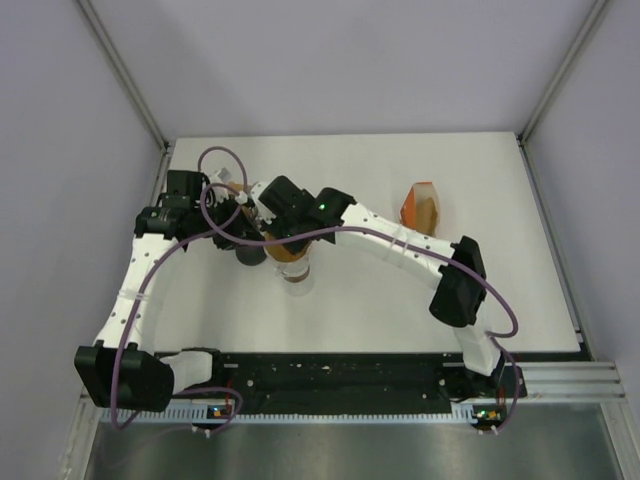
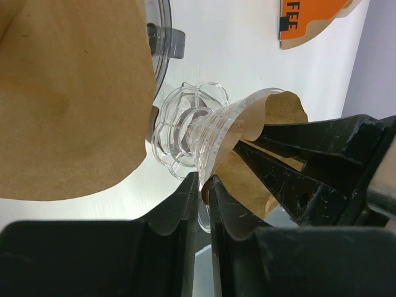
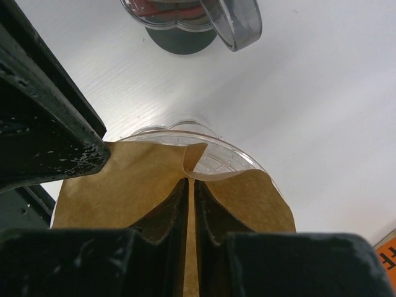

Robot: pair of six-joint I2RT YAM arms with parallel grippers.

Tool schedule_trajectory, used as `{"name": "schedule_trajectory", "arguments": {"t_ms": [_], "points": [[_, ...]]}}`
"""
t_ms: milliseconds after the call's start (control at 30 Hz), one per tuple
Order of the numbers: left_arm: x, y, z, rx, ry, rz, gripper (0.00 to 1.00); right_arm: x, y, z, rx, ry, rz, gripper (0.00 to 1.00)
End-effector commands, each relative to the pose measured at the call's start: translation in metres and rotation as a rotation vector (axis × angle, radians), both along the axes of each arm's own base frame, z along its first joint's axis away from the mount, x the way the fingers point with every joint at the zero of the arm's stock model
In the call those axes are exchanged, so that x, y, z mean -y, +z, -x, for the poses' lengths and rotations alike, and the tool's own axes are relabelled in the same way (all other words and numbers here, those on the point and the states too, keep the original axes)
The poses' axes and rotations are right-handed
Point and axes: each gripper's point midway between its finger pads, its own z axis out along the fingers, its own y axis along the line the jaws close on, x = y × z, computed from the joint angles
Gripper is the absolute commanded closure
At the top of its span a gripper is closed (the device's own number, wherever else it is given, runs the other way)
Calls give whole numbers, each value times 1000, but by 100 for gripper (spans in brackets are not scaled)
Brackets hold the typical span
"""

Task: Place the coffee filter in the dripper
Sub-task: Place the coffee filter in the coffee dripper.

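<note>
The clear plastic dripper stands mid-table; in the left wrist view the dripper shows its ribbed cone and flanged base. The brown coffee filter sits in its mouth, crumpled over the rim. My right gripper is shut inside the filter, at the dripper's mouth. My left gripper is pinched on the dripper's rim, with a bit of filter edge between its tips. The right gripper's fingers cross close beside it. In the top view both grippers meet over the filter.
An orange pack of filters lies to the right, its corner showing in the left wrist view. A dark-based canister with a clear lid stands just left of the dripper. A large brown paper sheet fills the left wrist view's upper left.
</note>
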Motion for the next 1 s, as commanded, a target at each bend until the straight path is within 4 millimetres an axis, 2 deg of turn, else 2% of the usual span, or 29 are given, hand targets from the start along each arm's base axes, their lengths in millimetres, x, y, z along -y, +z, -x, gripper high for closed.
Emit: {"name": "schedule_trajectory", "arguments": {"t_ms": [0,233,333,633,833,967], "points": [[5,18,-1,72,-45,10,82,-3,76,-8,100,4,-181,91],[5,21,-2,80,-50,6,80,2,113,-4,137,13,-266,90],[5,22,-2,84,-53,6,77,9,118,-5,150,-2,-266,90],[3,28,-3,104,-59,-12,57,26,125,-12,163,-36,-282,85],[-2,44,-6,164,-73,-50,48,45,141,-20,195,-77,-313,75],[-11,61,-11,253,-91,-123,41,77,152,-33,235,-165,-322,60]]}}
